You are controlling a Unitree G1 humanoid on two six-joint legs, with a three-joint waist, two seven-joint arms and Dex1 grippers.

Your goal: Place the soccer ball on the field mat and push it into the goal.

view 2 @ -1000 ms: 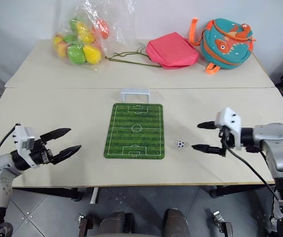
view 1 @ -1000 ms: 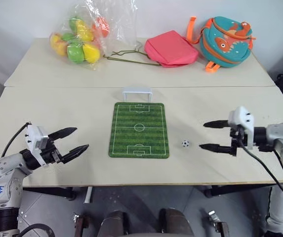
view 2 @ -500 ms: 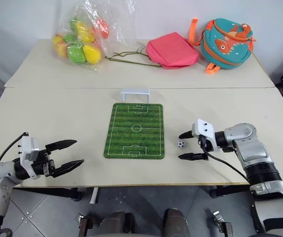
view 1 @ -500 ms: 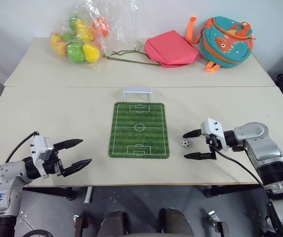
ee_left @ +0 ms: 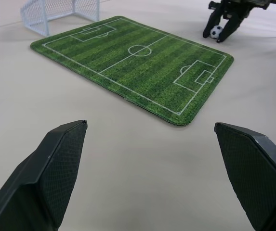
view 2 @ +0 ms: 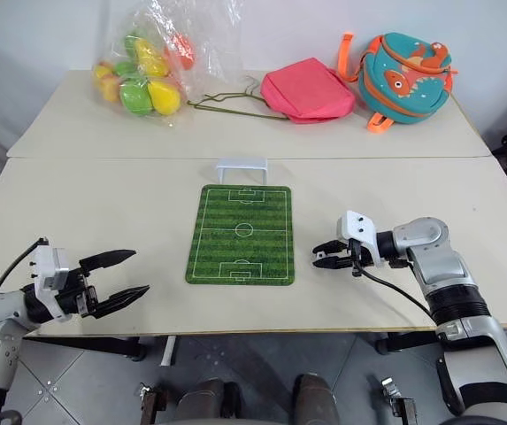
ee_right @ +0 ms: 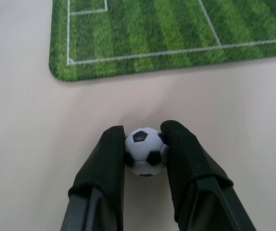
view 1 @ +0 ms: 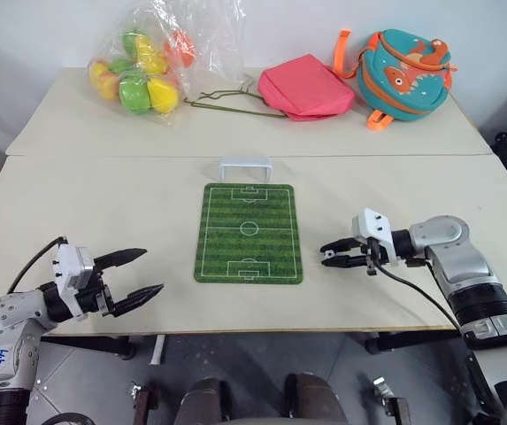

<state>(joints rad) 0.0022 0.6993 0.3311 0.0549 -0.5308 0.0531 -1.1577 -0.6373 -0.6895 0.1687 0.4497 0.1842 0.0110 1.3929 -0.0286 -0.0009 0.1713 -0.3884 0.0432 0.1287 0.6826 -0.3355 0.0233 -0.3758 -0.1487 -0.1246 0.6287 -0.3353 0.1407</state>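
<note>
Tabletop (view 1: 103, 195) scene — field mat's (view 1: 249, 233) long axis points toward goal (view 1: 245, 166); right claw (ee_right: 146, 144) pinches soccer ball (ee_right: 146, 151).

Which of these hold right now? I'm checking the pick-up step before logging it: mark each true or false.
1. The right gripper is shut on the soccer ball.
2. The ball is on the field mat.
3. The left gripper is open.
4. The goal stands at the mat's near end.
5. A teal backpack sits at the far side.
1. True: the right gripper pinches the soccer ball between both fingers.
2. False: it is on the bare table, beside the field mat.
3. True: the left gripper holds nothing.
4. False: the goal stands at the far end.
5. True: the teal backpack.
</note>
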